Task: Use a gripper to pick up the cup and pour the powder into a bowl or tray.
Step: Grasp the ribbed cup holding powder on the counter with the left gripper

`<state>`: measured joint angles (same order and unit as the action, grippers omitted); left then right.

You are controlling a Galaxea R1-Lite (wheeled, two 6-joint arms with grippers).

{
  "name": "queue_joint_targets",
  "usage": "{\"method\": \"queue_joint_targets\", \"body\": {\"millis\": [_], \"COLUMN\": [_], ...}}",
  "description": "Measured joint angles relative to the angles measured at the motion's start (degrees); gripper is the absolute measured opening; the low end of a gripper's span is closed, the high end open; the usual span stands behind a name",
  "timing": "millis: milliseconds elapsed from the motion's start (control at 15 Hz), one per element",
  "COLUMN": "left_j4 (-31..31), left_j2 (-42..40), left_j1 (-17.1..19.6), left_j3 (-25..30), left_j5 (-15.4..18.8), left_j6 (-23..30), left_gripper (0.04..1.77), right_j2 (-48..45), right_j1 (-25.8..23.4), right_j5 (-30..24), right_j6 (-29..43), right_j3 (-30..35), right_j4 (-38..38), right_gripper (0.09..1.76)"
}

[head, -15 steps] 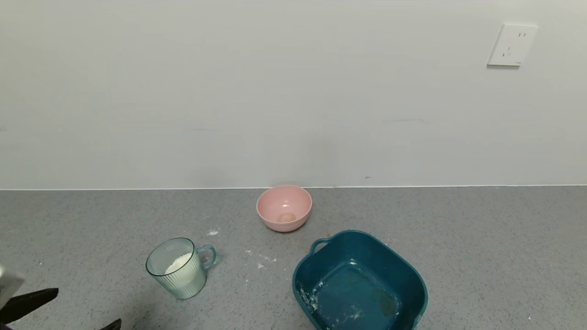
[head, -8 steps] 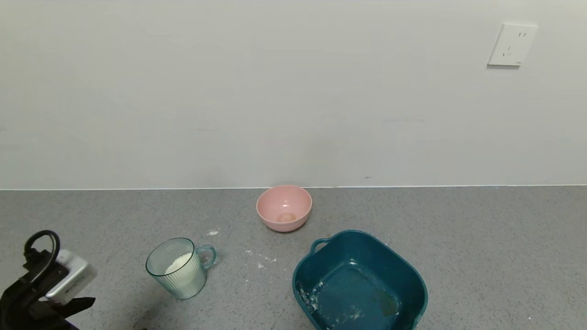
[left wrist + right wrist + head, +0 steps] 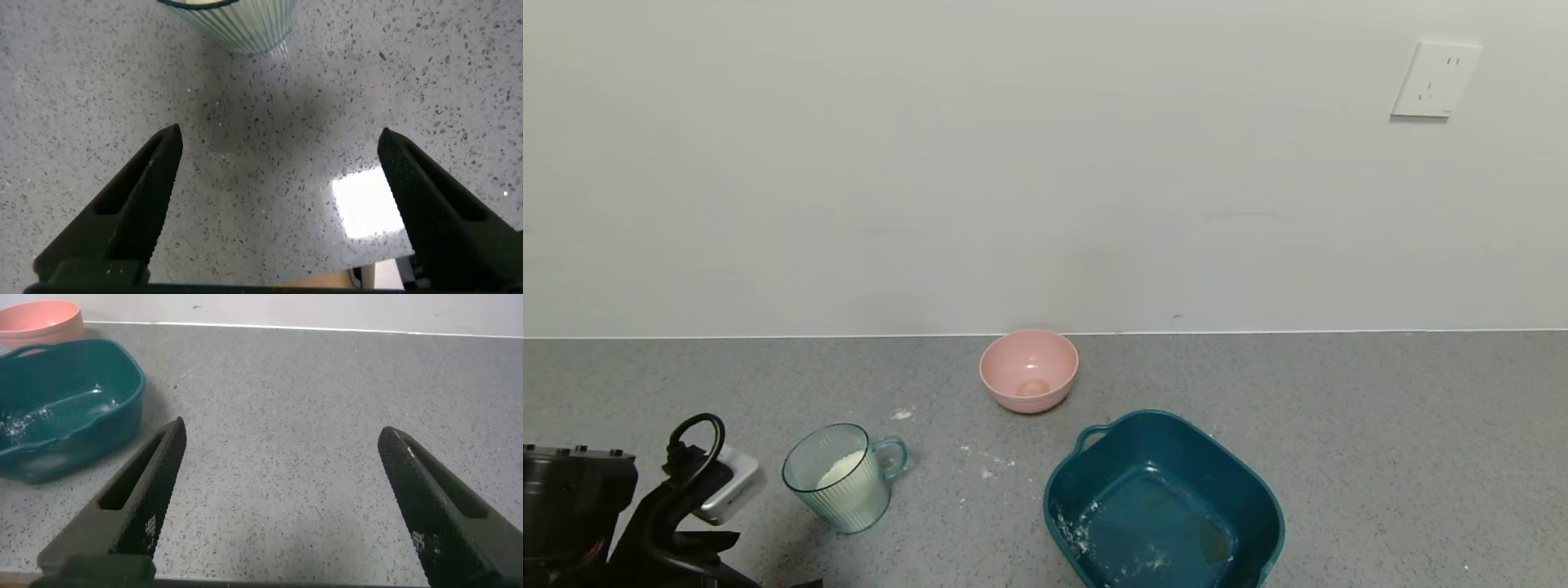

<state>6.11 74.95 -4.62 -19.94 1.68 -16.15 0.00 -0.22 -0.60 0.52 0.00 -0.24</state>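
The cup, a pale blue-green ribbed mug with its handle turned to the right, stands upright on the grey counter at the near left. White powder is heaped inside it. My left arm is at the near left corner, just left of the cup. The left gripper is open over bare counter, with the cup's base a short way ahead of its fingertips. The dark teal tub sits at the near right, its floor dusted white. My right gripper is open over bare counter, beside the tub.
A small pink bowl stands near the wall, behind and between cup and tub. Specks of spilled powder lie on the counter between them. The counter's near edge shows just behind the left gripper in the left wrist view.
My left arm has come into view from the near left corner and moved right toward the cup. Cup, tub and pink bowl have not moved.
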Motion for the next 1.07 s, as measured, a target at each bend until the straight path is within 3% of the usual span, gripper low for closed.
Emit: {"method": "queue_joint_targets", "body": {"millis": [400,1067], "left_j4": [14.12,44.61], "left_j2": [5.75,20.0], "left_j1": [0.0,-0.01], "left_j3": [4.92,14.04], "left_j5": [0.63,0.66], "left_j6": [0.39,1.94], "left_gripper": [1.72,1.72], "right_j2": [0.0,0.0], "right_j1": [0.0,0.0], "right_j5": [0.05,0.05], "right_j6": [0.0,-0.01], "right_j3": [0.0,0.0], "right_j4": [0.0,0.02], "right_gripper": [1.71,1.71]}}
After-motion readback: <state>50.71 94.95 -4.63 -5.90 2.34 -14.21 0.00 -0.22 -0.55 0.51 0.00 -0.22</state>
